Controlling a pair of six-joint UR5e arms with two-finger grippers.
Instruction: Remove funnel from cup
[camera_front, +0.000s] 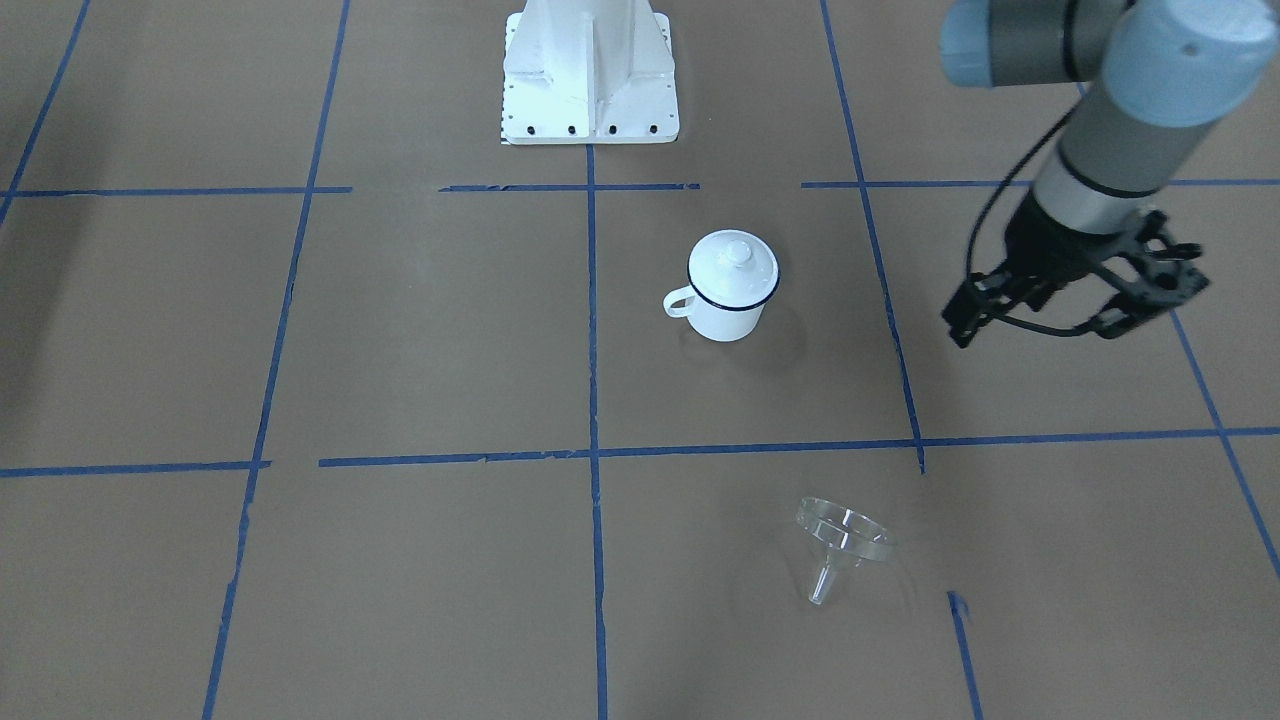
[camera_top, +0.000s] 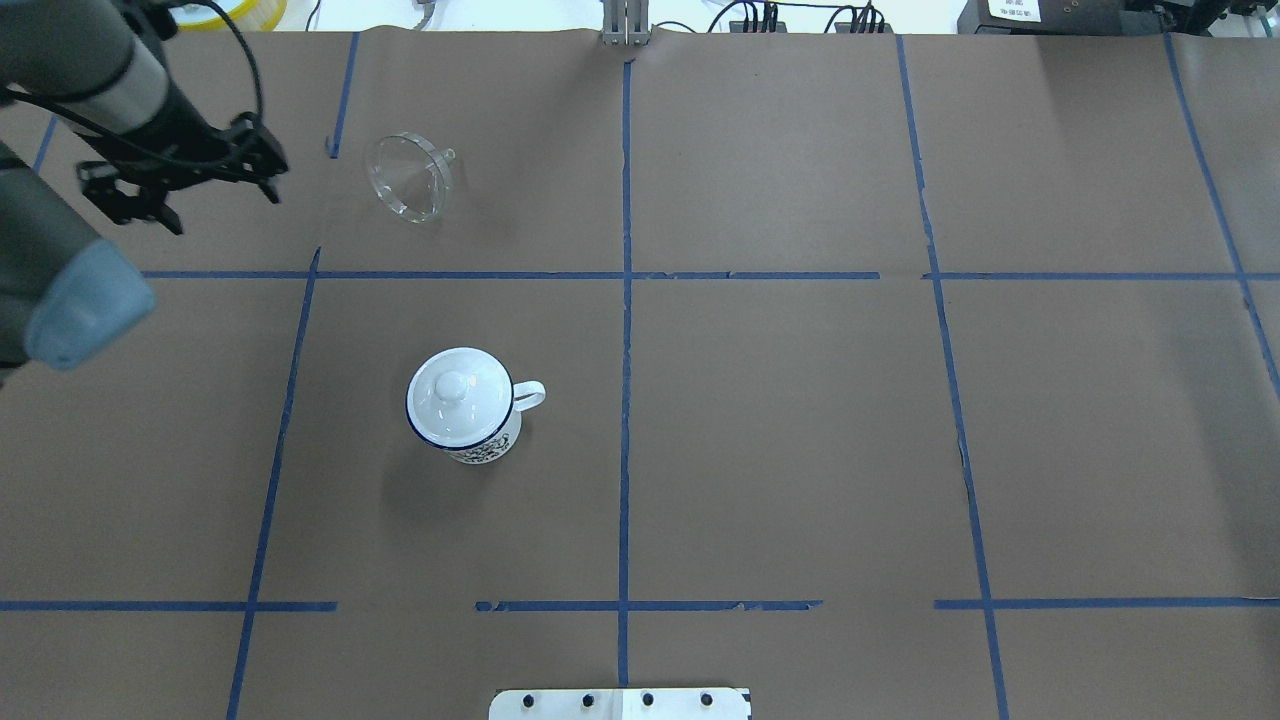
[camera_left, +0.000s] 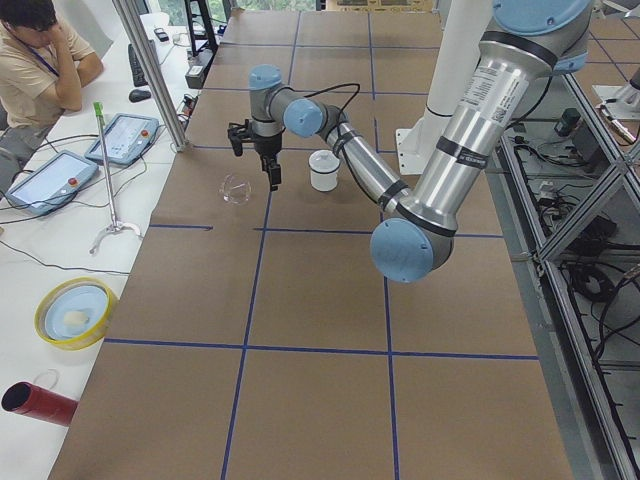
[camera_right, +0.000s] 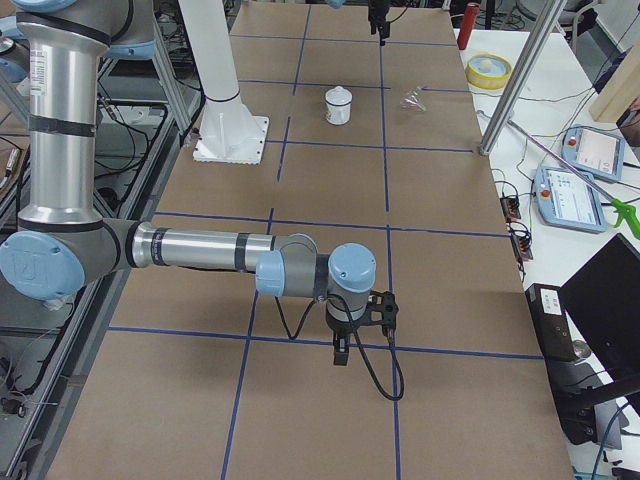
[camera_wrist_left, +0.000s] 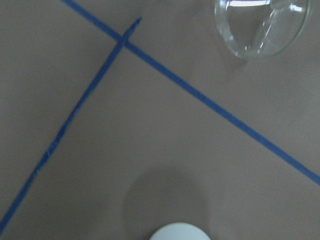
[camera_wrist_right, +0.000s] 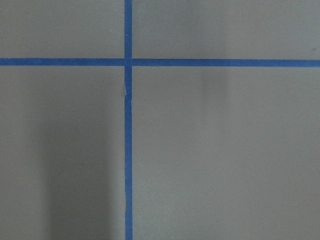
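Observation:
The clear plastic funnel (camera_front: 840, 540) (camera_top: 408, 178) lies tilted on the brown table, well apart from the cup, its rim also showing in the left wrist view (camera_wrist_left: 260, 27). The white cup (camera_front: 728, 305) (camera_top: 485, 440) with a dark blue rim stands upright, with a white knobbed lid (camera_top: 455, 395) on top of it. My left gripper (camera_front: 1040, 325) (camera_top: 225, 210) hovers open and empty, off to the side of the funnel. My right gripper (camera_right: 345, 350) shows only in the exterior right view, far from both objects; it is open.
Blue tape lines (camera_top: 625, 300) divide the table into squares. A white post (camera_front: 590, 70) stands behind the cup. Beyond the table's far edge are teach pendants (camera_left: 125, 135), a yellow bowl (camera_left: 75, 312) and a seated person (camera_left: 40, 60).

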